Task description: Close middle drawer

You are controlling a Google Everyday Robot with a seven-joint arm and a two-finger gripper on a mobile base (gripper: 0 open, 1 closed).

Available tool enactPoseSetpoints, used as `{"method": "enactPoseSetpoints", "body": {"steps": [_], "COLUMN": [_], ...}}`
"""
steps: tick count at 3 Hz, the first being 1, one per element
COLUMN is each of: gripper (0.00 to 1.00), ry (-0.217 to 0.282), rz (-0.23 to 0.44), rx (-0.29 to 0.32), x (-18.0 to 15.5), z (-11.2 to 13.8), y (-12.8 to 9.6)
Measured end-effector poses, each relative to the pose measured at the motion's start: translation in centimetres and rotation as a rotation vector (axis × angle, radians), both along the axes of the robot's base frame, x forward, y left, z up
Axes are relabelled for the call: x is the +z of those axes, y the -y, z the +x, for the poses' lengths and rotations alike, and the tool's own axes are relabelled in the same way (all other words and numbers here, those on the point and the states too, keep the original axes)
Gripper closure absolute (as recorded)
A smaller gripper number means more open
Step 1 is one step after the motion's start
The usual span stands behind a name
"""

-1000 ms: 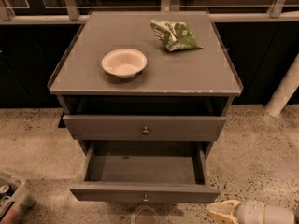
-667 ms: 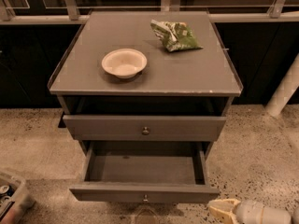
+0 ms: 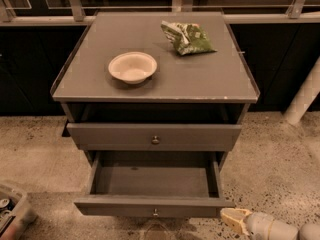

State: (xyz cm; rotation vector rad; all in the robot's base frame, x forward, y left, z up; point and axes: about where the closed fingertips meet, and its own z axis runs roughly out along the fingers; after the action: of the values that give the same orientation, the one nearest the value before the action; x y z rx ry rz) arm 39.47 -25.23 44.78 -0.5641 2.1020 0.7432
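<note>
The middle drawer point(image 3: 154, 207) is a grey drawer with a small round knob, pulled far out of the grey cabinet point(image 3: 155, 81). Its inside point(image 3: 152, 180) is bare. Above it the top drawer front point(image 3: 154, 136) also stands a little way out, with a dark gap under the cabinet top. The lowest drawer is hidden under the open one. My gripper point(image 3: 234, 218), cream-tipped on a grey-white arm, is at the bottom right. It sits low, just right of the middle drawer's front right corner and very close to it.
A white bowl point(image 3: 132, 67) and a green snack bag point(image 3: 187, 37) lie on the cabinet top. A bin with items point(image 3: 11, 215) stands on the speckled floor at the lower left. A white post point(image 3: 304, 95) stands at the right. Dark glass panels with metal rails line the back.
</note>
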Motion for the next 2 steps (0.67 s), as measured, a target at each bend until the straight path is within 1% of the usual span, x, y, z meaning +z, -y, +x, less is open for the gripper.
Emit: {"method": "enactPoseSetpoints", "body": {"steps": [1,2], "gripper": [1.0,1.0], "ry": [-0.016,-0.027], "rz": [0.024,0.025], "rx": [-0.016,-0.005], "x": [-2.9,-4.8], "z": [1.6,3.7], "y": [0.3,0.2]}}
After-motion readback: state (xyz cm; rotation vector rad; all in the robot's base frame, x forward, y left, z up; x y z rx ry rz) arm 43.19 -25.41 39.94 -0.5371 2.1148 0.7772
